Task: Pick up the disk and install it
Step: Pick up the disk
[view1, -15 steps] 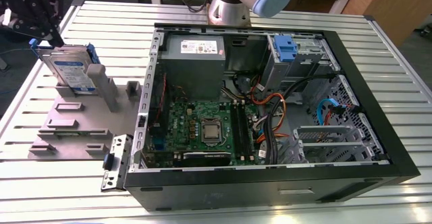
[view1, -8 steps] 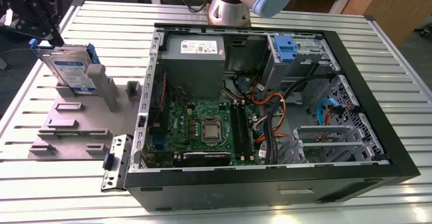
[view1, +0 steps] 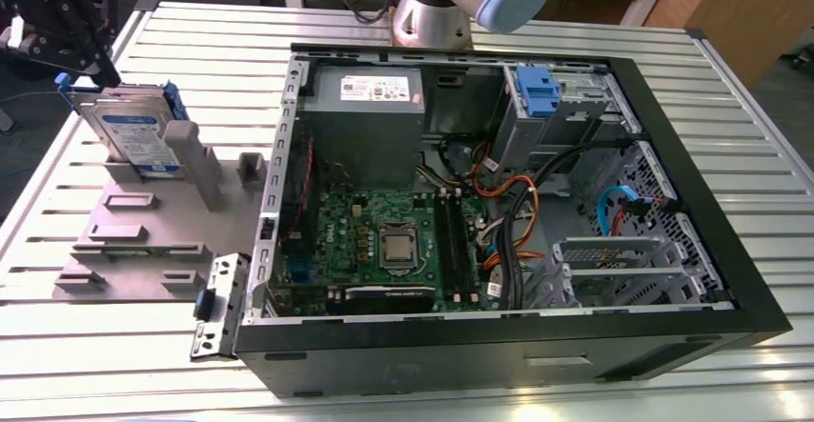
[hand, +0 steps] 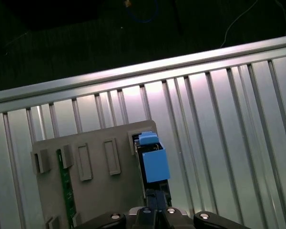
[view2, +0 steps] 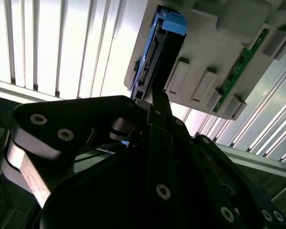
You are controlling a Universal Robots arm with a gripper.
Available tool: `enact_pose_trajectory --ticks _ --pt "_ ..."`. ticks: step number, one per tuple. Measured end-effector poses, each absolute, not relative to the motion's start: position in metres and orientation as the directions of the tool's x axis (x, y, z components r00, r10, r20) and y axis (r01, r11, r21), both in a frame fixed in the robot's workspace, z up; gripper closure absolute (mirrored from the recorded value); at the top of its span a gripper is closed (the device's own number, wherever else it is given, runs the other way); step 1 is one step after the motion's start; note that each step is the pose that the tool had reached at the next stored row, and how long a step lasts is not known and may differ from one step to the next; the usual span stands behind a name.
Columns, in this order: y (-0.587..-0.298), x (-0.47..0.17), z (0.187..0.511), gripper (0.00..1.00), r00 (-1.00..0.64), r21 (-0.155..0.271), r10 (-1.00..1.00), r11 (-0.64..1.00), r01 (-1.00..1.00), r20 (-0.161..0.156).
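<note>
Table (view1: 712, 89): ribbed aluminium slats running lengthwise, silver, glare on them in both wrist views (view2: 62, 43) (hand: 219, 119). Open computer case (view1: 483, 346) lies flat on it, black walls, side panel off, taking up most of the top. Grey fixture plate (view1: 140, 251) lies flat on the slats just beside the case, on the exterior view's left, not touching it; raised slot blocks on its face, also seen in both wrist views (view2: 205, 52) (hand: 97, 191). Small perforated metal bracket (view1: 216, 303) sits between plate and case, against the case's near corner; attached or loose, can't tell. Arm base (view1: 430, 17) stands just behind the case's far wall.
</note>
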State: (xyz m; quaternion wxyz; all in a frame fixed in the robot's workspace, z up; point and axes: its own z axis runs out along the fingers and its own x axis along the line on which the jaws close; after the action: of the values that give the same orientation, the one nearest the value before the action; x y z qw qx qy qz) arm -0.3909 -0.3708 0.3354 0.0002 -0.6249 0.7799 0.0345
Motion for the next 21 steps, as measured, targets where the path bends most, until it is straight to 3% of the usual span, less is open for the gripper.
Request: enact_pose_trajectory --ticks 21 --pt "-0.3703 -0.3877 0.3357 0.89 -0.167 0.056 -0.984 0.164 -0.985 -0.057"
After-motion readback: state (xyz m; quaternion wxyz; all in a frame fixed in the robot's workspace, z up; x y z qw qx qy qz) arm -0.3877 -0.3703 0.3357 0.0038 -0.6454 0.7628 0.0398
